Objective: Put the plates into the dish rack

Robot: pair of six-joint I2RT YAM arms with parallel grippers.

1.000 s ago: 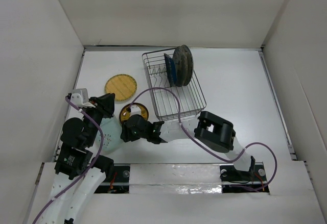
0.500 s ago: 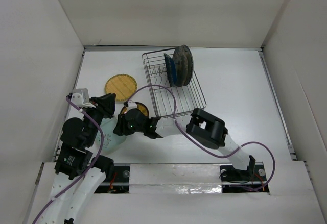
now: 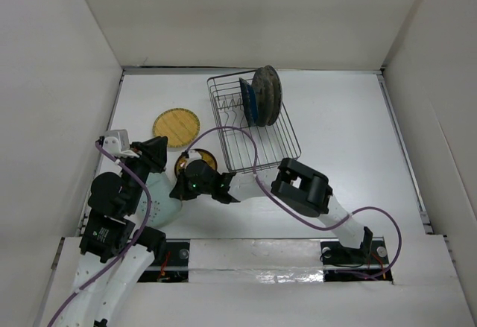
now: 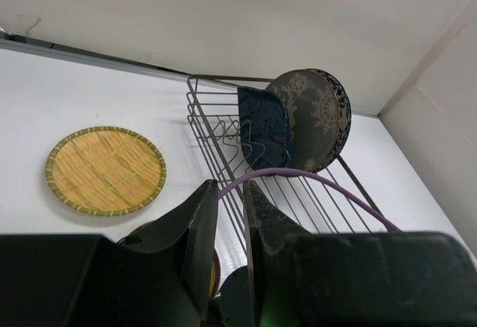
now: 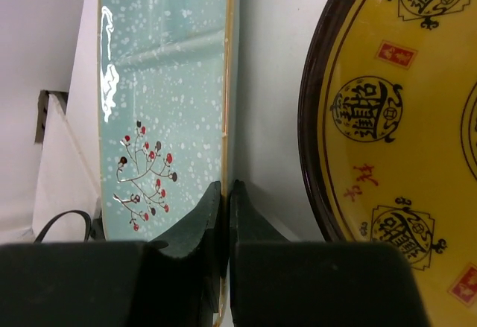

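The right gripper [image 5: 226,191] is closed to a thin slit on the right-hand rim of the pale mint plate [image 5: 164,103], which lies flat on the table [image 3: 343,133] at the near left, partly under the left arm. Just right of that rim the small yellow plate with the dark rim and black Chinese characters is seen, flat and close beside the mint one; whether the 2 touch cannot be told. The left gripper [image 4: 232,189] is held above the table near the left wall, its fingers [image 4: 201,245] narrowly parted with nothing between them. The yellow-tan round plate [image 3: 176,126] rests flat farther back, left of the dish rack [image 3: 246,148]. 3 plates are stood on edge at the far end of the rack: the navy leaf-shaped plate [image 4: 264,126], then the grey plate with white motifs [image 4: 305,115], then the white-blue floral plate [image 4: 341,111] behind it.
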